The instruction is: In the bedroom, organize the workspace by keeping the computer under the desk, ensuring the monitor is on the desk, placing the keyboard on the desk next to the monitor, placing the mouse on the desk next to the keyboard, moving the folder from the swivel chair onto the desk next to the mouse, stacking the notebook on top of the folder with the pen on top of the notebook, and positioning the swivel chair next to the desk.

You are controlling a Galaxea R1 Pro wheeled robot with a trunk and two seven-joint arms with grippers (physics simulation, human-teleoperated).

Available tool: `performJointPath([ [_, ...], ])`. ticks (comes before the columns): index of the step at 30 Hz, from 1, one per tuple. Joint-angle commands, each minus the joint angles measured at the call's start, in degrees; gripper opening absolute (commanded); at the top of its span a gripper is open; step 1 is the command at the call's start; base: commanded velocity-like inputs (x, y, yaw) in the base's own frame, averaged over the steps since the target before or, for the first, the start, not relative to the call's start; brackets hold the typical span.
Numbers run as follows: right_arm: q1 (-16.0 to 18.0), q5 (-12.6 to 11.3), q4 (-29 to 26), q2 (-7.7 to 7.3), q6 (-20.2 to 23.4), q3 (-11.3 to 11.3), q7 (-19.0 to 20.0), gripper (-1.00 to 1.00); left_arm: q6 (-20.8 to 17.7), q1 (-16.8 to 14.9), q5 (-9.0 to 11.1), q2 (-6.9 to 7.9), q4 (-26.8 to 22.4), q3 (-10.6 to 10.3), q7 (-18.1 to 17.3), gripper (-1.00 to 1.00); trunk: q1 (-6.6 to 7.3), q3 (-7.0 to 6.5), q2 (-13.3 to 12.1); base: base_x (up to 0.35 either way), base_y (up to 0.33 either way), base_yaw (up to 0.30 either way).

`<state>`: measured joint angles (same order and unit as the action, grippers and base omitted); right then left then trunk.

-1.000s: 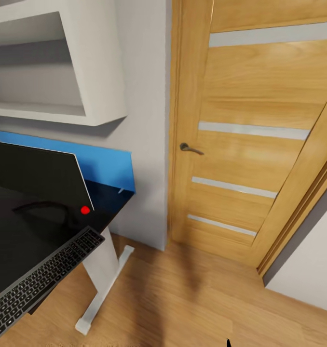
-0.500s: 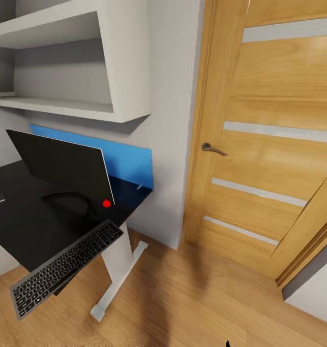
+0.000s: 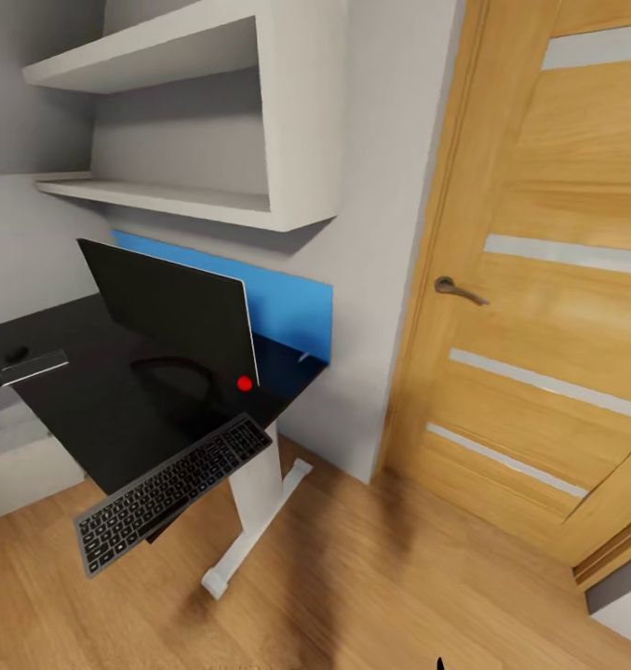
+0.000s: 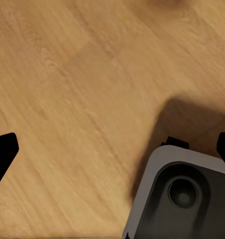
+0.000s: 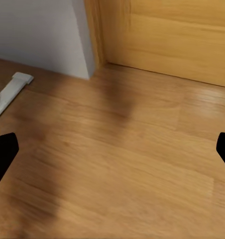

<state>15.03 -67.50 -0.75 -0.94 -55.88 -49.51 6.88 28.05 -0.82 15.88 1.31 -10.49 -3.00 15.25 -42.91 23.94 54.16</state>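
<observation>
Looking at the keyboard (image 3: 171, 493) hanging off the desk (image 3: 101, 428) near edge, one bump drops it; both my grippers (image 4: 112, 154) (image 5: 112, 154) are spread, empty.

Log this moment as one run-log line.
phase: in transit | monitor: on desk | keyboard: overhanging desk edge | grippers: open, empty

Soft, even light fills every view. Faint shadows lie on the wooden floor (image 3: 371, 577). Textures look slightly blurred, with no glare.
</observation>
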Motion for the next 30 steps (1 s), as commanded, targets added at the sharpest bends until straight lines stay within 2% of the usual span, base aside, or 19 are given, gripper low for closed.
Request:
performJointPath([
  [1,0.0,-0.6,0.0,-0.02,-0.1,-0.1,0.6,1.0,0.2,0.0,0.3,0.01,0.0,-0.3,0.2,1.0,0.0,0.1,0.0,0.0,0.0,0.256],
  [9,0.0,-0.6,0.0,-0.02,-0.1,-0.1,0.6,1.0,0.2,0.0,0.3,0.01,0.0,-0.3,0.2,1.0,0.0,0.45,0.0,0.0,-0.047,0.256],
  [20,0.0,-0.6,0.0,0.0,0.3,-0.2,0.6,1.0,0.2,0.0,0.3,-0.01,0.0,-0.3,0.2,1.0,0.0,0.92,0.0,0.028,-0.288,0.255],
  [30,0.0,-0.6,0.0,-0.02,0.4,-0.1,0.6,1.0,0.2,0.0,0.3,0.03,0.0,-0.3,0.2,1.0,0.0,1.42,0.0,0.002,-0.049,0.247],
])
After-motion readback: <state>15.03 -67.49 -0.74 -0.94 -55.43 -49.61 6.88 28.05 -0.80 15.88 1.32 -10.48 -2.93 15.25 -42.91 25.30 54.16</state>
